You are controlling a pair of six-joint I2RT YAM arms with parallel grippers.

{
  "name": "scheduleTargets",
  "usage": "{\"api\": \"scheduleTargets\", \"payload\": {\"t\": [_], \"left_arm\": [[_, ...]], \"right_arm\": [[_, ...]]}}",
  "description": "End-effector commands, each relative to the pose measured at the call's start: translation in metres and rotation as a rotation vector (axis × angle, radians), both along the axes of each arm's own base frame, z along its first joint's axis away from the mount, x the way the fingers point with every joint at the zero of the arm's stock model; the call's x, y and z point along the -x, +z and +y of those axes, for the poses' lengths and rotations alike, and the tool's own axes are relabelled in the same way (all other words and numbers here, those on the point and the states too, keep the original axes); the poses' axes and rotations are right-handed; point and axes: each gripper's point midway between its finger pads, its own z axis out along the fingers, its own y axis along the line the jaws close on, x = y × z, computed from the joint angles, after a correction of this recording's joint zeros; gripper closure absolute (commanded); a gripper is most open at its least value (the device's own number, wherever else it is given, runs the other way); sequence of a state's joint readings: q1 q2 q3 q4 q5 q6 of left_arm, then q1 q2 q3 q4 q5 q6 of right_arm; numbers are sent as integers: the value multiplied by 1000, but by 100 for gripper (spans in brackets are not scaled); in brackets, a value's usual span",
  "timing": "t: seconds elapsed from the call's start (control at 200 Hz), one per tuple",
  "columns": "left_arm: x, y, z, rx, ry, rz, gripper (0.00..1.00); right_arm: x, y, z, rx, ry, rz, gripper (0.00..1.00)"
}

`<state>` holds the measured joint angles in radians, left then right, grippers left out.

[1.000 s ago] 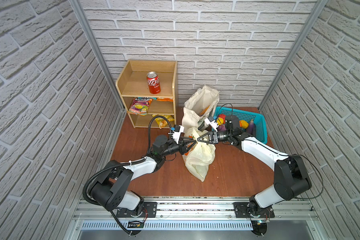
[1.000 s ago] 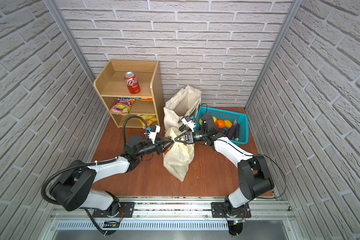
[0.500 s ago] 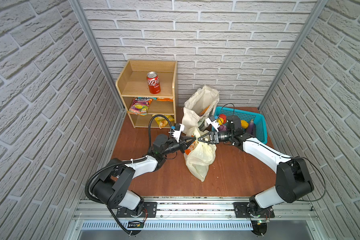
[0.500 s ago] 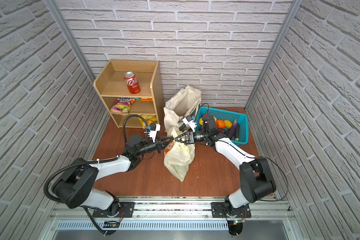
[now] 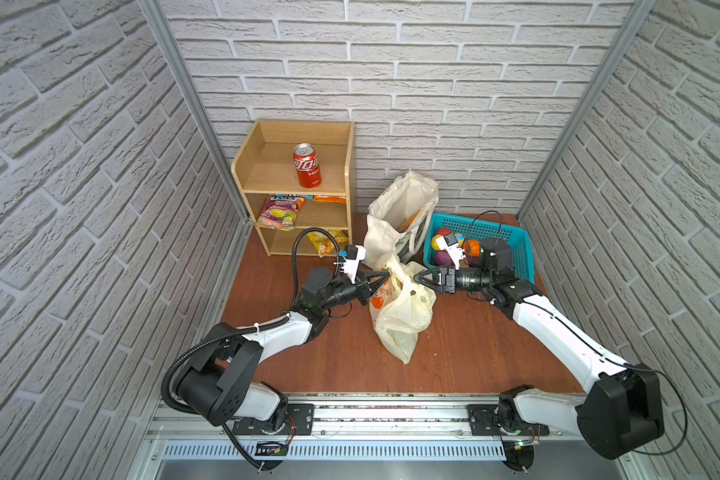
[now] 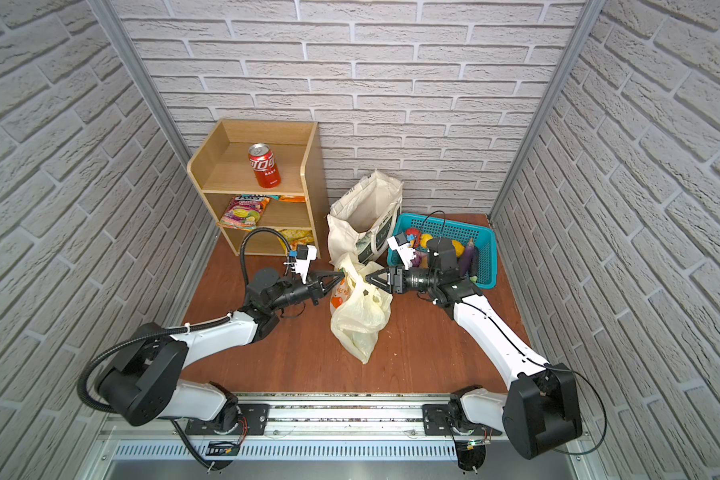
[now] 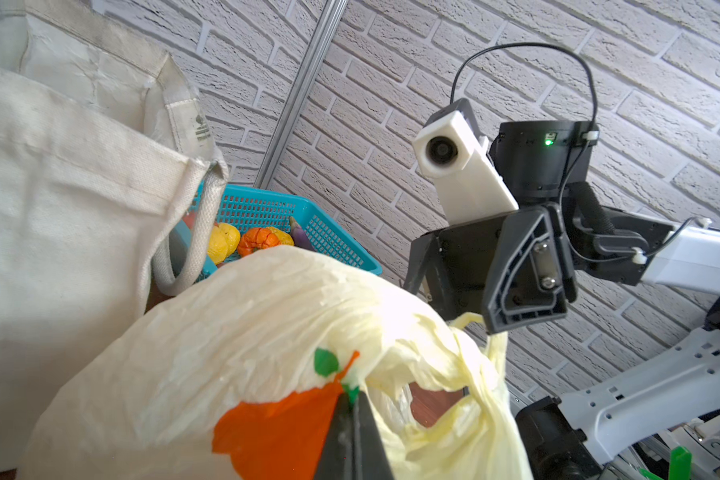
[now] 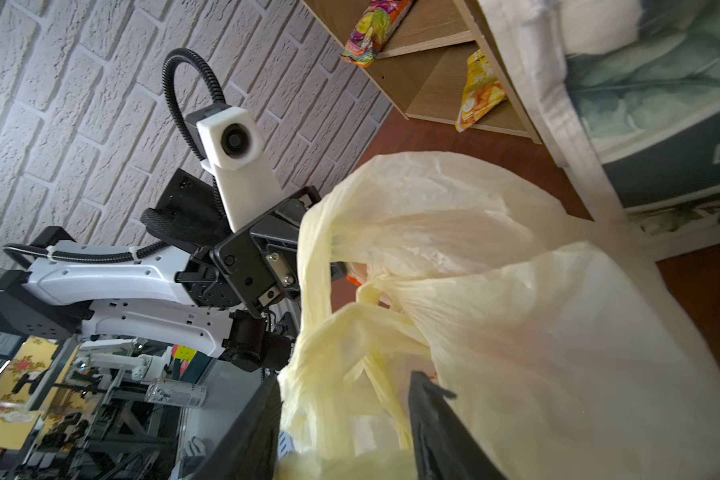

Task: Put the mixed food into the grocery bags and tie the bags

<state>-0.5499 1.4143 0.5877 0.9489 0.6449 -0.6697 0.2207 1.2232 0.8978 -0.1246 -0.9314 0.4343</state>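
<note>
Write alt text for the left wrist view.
The left gripper is shut on a pale-yellow plastic bag at its orange print, while the right gripper, jaws open, faces it at the bag's handle. A cream tote stands beside the bag, with a turquoise basket of toy produce behind.

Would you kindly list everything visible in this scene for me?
plastic bag: one, pale yellow, centre
tote: one, cream, behind the plastic bag
basket: one, turquoise, back right
toy produce: several, mixed colours, in the basket
shelf: one, wooden, back left
cola can: one, red, top shelf
packets: at least two, pink and yellow, lower shelves
left tool: one, black, shut on the plastic bag
right tool: one, black, open at the plastic bag
</note>
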Motion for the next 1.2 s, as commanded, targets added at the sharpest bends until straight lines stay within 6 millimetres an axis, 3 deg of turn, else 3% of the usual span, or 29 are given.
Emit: {"api": "scheduleTargets", "payload": {"t": [0.0,0.155,0.435,0.51,0.775,0.97,1.195], "left_arm": [[0,18,2,18,1,-69,100],[-2,16,1,14,1,-65,100],[-5,17,3,16,27,-67,100],[-5,19,5,16,34,-72,100],[-7,26,9,25,65,-89,100],[-6,25,7,17,57,-89,100],[-6,18,-2,-24,29,-80,100]], "right_arm": [[6,-10,-10,50,-39,-2,52],[17,-19,-13,59,-42,14,47],[22,-16,-18,73,-60,3,49],[22,-14,-21,75,-75,-3,46],[16,8,-35,62,-146,-43,44],[15,10,-38,89,-152,-52,41],[7,37,-44,164,-180,-149,37]]}}
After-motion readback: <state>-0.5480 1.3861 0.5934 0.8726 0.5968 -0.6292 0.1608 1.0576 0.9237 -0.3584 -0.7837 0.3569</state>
